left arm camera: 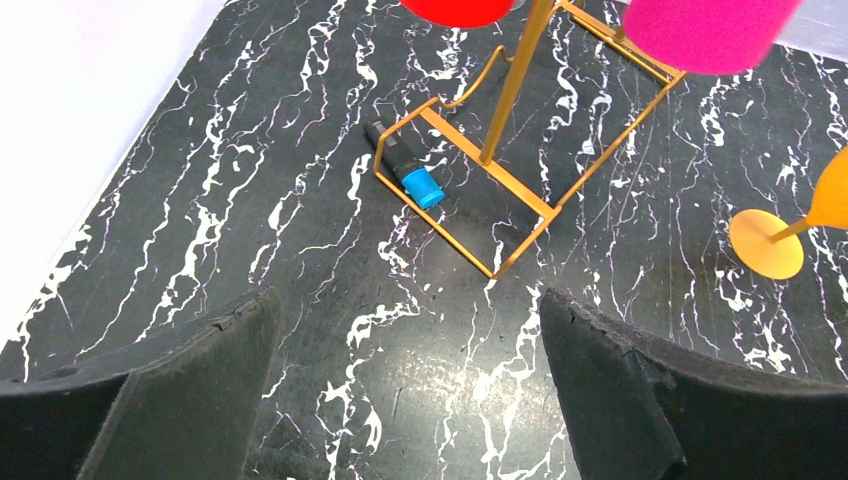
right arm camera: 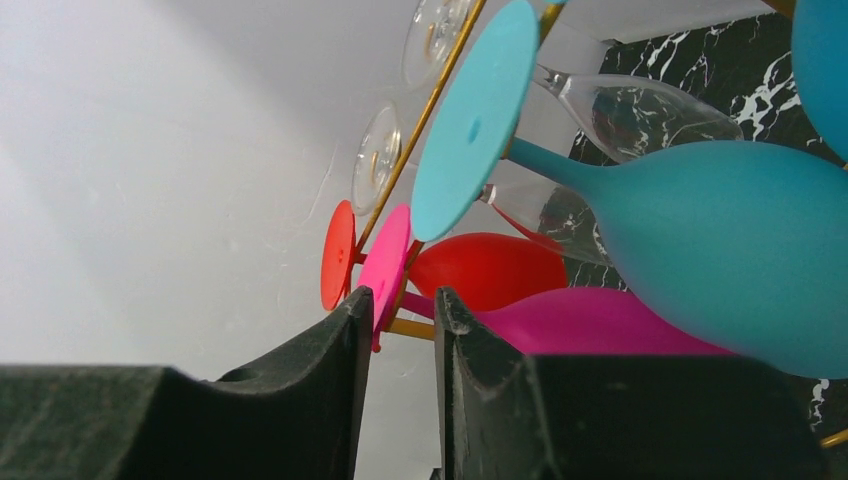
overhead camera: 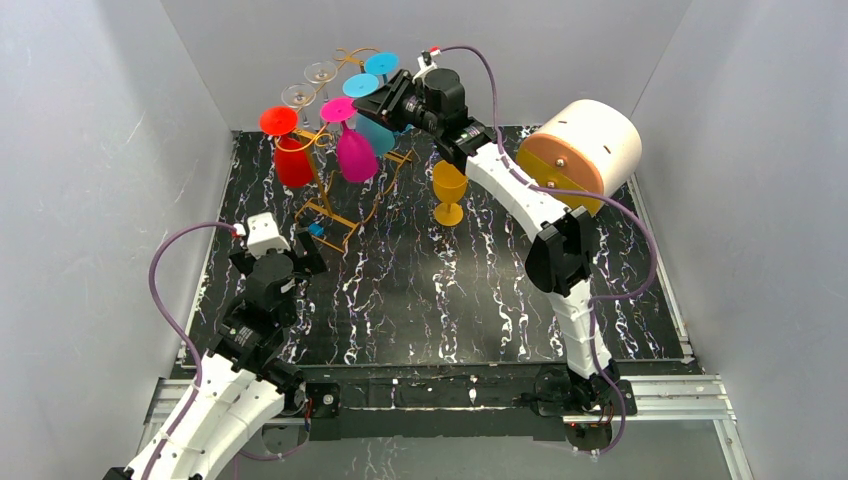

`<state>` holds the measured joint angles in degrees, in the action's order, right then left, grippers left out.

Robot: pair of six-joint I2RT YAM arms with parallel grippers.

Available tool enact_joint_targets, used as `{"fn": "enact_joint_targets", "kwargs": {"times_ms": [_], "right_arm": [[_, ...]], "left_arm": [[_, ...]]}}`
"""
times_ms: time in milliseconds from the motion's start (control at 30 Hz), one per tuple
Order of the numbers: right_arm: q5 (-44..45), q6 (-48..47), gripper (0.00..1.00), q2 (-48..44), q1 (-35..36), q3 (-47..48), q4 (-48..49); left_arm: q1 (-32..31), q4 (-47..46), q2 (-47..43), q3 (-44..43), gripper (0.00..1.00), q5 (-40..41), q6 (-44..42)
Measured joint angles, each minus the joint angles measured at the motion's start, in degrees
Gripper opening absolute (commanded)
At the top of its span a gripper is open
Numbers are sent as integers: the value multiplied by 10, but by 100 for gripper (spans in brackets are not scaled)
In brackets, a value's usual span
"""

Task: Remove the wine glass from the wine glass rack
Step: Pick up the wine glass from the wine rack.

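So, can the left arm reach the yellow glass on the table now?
Probably yes: the left gripper is open, though the rack base lies between it and the yellow glass.

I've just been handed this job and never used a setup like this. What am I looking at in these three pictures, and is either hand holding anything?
These are two robot arms bolted to a marbled table. The wide picture looks down from above and behind them; the other two come from a camera on each wrist. The left hand hangs wide open and empty above the table near the foot of the golden rack. The right hand is up at the rack's top, among hanging red, pink and blue glasses, plus clear ones. Its fingers are nearly together; the pink glass's foot and stem show between them. A yellow glass stands on the table, and a small blue-tipped black thing lies by the rack's base.
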<state>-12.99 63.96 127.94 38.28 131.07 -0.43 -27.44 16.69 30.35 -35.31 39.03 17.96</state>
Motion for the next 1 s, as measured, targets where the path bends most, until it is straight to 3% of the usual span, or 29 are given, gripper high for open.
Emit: {"fn": "enact_joint_targets", "kwargs": {"times_ms": [167, 300, 467, 767, 933, 1000], "right_arm": [[0, 4, 24, 3, 0, 3, -1], [0, 5, 21, 3, 0, 10, -9], [-3, 6, 26, 3, 0, 12, -13], [-18, 6, 24, 3, 0, 17, -28], [-28, 6, 16, 3, 0, 22, -31], [-33, 6, 8, 4, 0, 27, -36]], "left_arm": [[1, -1, 0, 0, 98, -10, -2], [3, -3, 0, 0, 98, -19, -2], [3, -4, 1, 0, 98, -40, -6], [3, -4, 4, 0, 98, -55, -10], [4, -4, 4, 0, 98, -61, -11], [4, -4, 4, 0, 98, -61, -11]]}}
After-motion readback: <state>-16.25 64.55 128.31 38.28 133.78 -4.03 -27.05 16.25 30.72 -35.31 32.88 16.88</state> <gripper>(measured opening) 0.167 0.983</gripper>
